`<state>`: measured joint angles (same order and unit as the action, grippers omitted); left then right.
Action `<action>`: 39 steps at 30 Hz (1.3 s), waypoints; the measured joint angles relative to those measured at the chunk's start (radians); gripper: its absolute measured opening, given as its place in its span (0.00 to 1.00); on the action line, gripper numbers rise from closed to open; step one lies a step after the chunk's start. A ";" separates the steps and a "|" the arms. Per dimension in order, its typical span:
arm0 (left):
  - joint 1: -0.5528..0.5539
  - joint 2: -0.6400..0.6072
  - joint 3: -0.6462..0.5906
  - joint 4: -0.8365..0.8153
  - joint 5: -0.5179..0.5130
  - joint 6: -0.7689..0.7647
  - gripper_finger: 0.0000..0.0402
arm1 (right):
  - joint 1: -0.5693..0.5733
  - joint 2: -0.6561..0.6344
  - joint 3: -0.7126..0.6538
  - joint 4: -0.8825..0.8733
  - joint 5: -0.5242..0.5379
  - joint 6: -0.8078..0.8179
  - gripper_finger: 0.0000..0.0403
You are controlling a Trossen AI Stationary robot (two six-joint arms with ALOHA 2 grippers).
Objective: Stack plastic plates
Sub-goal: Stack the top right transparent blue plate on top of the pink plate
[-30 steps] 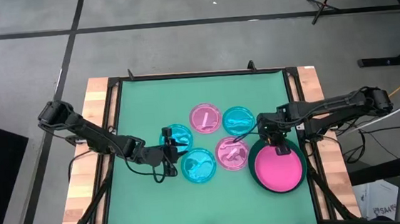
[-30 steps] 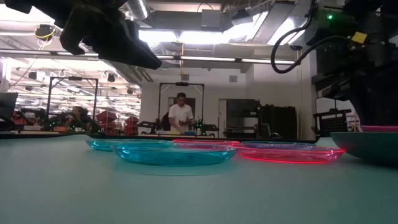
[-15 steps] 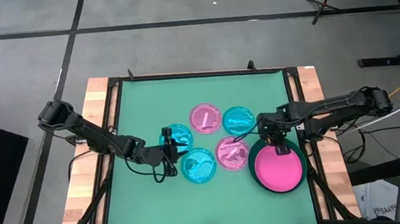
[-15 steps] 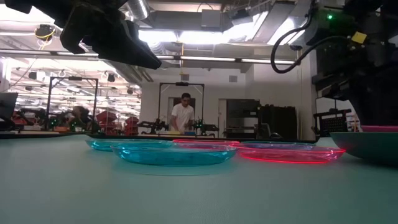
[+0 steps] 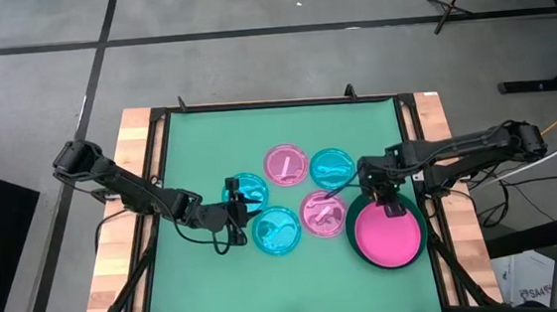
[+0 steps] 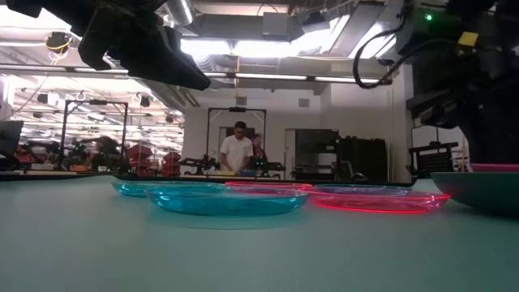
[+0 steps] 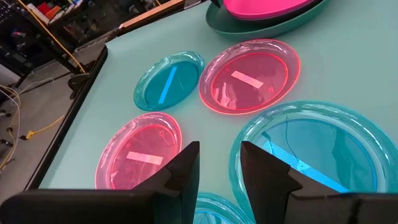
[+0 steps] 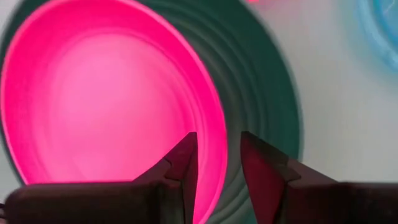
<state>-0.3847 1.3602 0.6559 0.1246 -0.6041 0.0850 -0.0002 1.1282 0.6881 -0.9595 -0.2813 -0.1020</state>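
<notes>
So, hot pink plate (image 5: 388, 237) sits nested in the dark green plate (image 5: 355, 220) at the table's right side.
Right gripper (image 5: 388, 205) hangs at the pink rim's inner edge, fingers slightly apart with the rim between them, grip not certain; five small translucent plates cluster mid-table on the green mat (image 5: 198, 142): two pink (image 5: 286, 164), three cyan (image 5: 275, 230); left gripper (image 5: 244, 203) hovers over the leftmost cyan one (image 5: 253, 186), fingers (image 7: 180, 171) narrowly apart, empty; a person (image 6: 238, 152) stands far behind.
</notes>
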 joint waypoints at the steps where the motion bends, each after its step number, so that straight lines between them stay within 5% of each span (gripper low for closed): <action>1: 0.000 0.000 0.000 0.000 0.000 0.000 0.27 | 0.000 0.000 0.012 -0.004 0.000 0.000 0.27; 11: 0.000 0.000 0.000 0.000 0.000 0.003 0.27 | 0.000 0.000 0.160 -0.037 0.115 0.000 0.27; 23: 0.000 0.000 0.000 -0.004 0.000 0.001 0.27 | -0.014 0.000 0.226 -0.023 0.380 0.024 0.27; 34: 0.000 0.000 0.000 -0.004 0.000 -0.028 0.27 | -0.301 0.007 0.226 0.077 0.369 0.018 0.27; 39: 0.000 0.000 0.000 -0.004 0.000 -0.049 0.27 | -0.460 0.045 0.226 0.125 0.262 -0.063 0.27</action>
<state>-0.3847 1.3605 0.6559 0.1208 -0.6041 0.0365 -0.4598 1.1730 0.9142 -0.8345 -0.0188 -0.1647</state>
